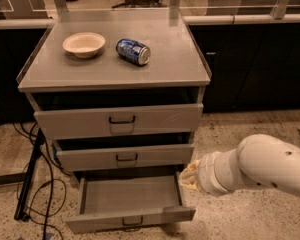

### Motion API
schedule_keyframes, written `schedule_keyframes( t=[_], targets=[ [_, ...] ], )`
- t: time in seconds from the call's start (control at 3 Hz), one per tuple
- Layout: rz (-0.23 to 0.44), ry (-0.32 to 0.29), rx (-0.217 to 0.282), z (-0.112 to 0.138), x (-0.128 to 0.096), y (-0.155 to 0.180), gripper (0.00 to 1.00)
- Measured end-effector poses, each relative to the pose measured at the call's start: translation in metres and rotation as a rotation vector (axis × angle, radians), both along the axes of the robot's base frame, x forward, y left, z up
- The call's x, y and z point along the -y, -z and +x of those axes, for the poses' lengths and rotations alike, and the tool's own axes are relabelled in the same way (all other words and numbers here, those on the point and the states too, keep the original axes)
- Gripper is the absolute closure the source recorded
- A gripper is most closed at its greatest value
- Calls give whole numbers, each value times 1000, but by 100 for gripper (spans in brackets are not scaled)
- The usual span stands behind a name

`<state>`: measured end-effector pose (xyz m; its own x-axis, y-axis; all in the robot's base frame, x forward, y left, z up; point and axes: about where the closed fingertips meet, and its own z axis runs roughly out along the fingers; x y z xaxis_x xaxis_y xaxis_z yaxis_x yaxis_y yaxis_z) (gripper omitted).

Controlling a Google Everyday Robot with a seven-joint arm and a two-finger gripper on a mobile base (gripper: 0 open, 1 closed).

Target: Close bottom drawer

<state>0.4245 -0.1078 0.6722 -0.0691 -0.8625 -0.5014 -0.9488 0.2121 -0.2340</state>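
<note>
Presently: cabinet top carries a cream bowl and a blue can lying on its side. Black cables trail on the floor at left. The gripper, mostly hidden by its white arm, sits just beside the bottom drawer at its right wall; whether it is apart or together cannot be told. That drawer stands well out at the cabinet's foot, long axis left to right, front panel towards the camera.

The cabinet top holds a bowl and can; pincer hovers over floor.
</note>
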Motion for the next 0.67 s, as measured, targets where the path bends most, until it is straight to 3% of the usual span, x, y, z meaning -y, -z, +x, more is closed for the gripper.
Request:
schedule_keyframes(
  t=[0.33,0.67],
  targets=[
    [29,-9,-51,8,-12,57,100],
    [29,-9,-51,8,-12,57,100]
  ],
)
